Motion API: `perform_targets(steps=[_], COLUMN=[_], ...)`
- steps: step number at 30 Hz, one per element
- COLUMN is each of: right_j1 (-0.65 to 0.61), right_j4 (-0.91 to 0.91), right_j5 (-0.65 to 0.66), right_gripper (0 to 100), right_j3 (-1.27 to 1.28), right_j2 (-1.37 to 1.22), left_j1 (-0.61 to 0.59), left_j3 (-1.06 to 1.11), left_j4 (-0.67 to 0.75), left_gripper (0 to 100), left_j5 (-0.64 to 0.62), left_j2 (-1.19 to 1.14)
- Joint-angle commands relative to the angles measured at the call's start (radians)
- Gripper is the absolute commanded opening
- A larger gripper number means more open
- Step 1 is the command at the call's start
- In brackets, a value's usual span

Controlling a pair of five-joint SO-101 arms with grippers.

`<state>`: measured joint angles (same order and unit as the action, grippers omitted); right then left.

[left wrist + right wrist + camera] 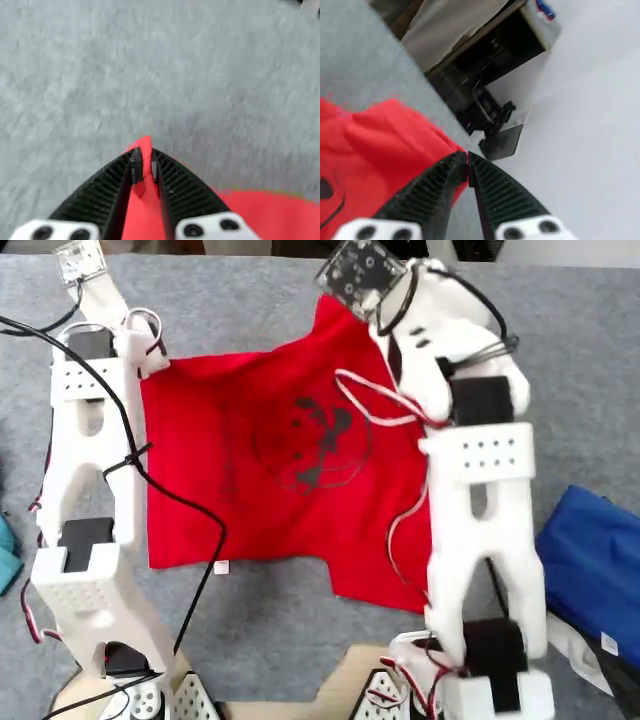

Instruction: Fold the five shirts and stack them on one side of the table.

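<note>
High view shows the red shirt (280, 470) with its far side held up off the grey table (250, 300) between the two arms, printed side up, its hem toward the left. The left gripper (143, 167) is pinched narrow on a peak of red cloth at one far corner. The right gripper (468, 167) is likewise closed tight on the shirt's edge at the other far corner, close to the table's far rim.

The step in hand looks like the first fold, with both far corners gripped. To do it well, the two arms should lift together and only just enough to free the cloth. They should then carry the held edge evenly toward the near side edge, so the crease runs straight and the print does not skew. One pinch looks shallow, right at the fabric's tip, so a jerk could slip it.

No bin or tray is involved — a blue shirt (590, 570) lies directly on the table by the right arm, a likely stacking side.
</note>
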<state>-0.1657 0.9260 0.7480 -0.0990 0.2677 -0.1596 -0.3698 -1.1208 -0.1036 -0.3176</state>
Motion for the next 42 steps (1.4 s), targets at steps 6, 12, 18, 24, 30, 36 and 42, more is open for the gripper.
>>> perform_targets(steps=[6, 12, 18, 24, 30, 36, 42], right_j1=[0.056, 0.054, 0.122, 0.205, 0.213, 0.214, 0.217], right_j4=[0.27, 0.402, 0.338, 0.353, 0.537, 0.657, 0.744], right_j5=[-0.011, -0.017, 0.035, 0.037, 0.037, 0.038, 0.077], right_gripper=[0.5, 0.5, 0.5, 0.5, 0.5, 0.5, 0.5], right_j3=[-0.068, 0.102, 0.452, 0.707, 0.806, 0.851, 0.866], right_j2=[0.153, 0.318, 0.602, 0.866, 1.032, 1.107, 1.144], left_j1=[0.101, 0.178, 0.172, 0.074, 0.043, 0.078, 0.08], left_j3=[0.02, 0.456, 0.888, 0.984, 1.073, 1.157, 1.191], left_j4=[-0.282, -0.089, 0.126, 0.138, 0.109, 0.121, 0.149], left_gripper=[2, 2, 2, 2, 2, 2, 2], left_j5=[0.052, 0.048, 0.069, 0.118, 0.166, 0.167, 0.167], left_j2=[0.045, 0.318, 0.611, 0.687, 0.68, 0.68, 0.68])
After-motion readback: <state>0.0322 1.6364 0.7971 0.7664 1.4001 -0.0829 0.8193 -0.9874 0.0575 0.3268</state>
